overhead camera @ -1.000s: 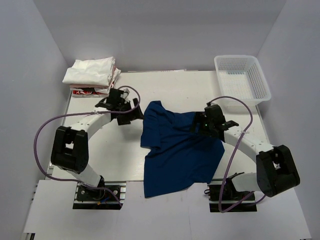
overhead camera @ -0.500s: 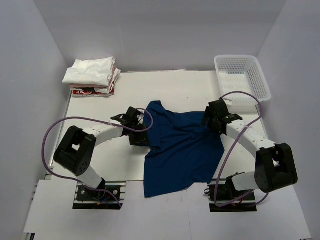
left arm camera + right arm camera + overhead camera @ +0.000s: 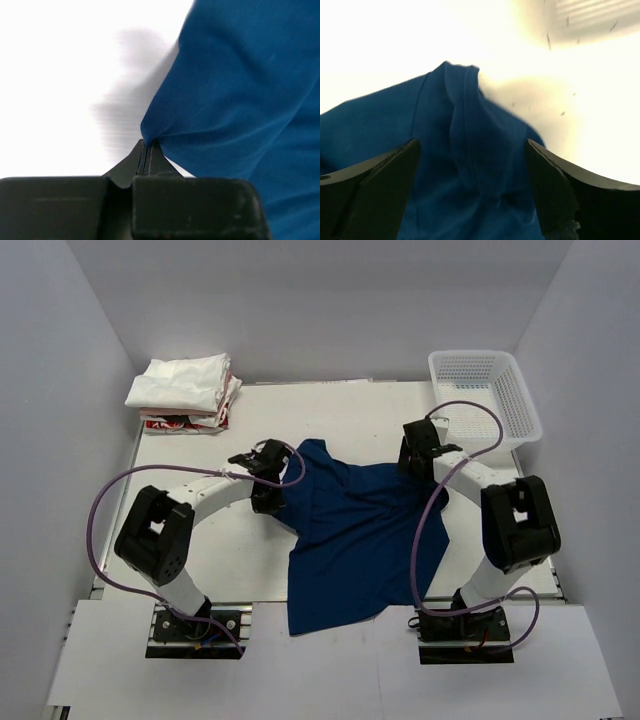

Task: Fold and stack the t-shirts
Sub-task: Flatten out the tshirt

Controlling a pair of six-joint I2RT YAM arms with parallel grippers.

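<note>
The navy t-shirt (image 3: 350,550) lies rumpled in the middle of the table (image 3: 340,410). Its hem is nearest the arm bases and its collar end is farther off. The long axis runs near to far, leaning a little so the hem sits left of the shoulders. The hem may overhang the table's near edge, though the overhead view does not settle that.

At the shirt's left edge, the left gripper (image 3: 148,144) has its fingers pressed together on a small peak of blue cloth. At the far right corner, the right gripper (image 3: 471,147) has its fingers spread wide, one on each side of a ridge of fabric that looks like a sleeve, and grips nothing.

The step in hand appears to be taking both sides to spread the shirt flat. To do it well, the right fingers should come down over the seam ridge and take a firm bite. Then both arms should draw apart evenly, so the cloth tightens without slipping from the thin left pinch.

Well beyond, at the far left, folded white t-shirts (image 3: 180,383) rest on a red-printed t-shirt (image 3: 165,423). A white mesh basket (image 3: 485,390) sits at the far right.
</note>
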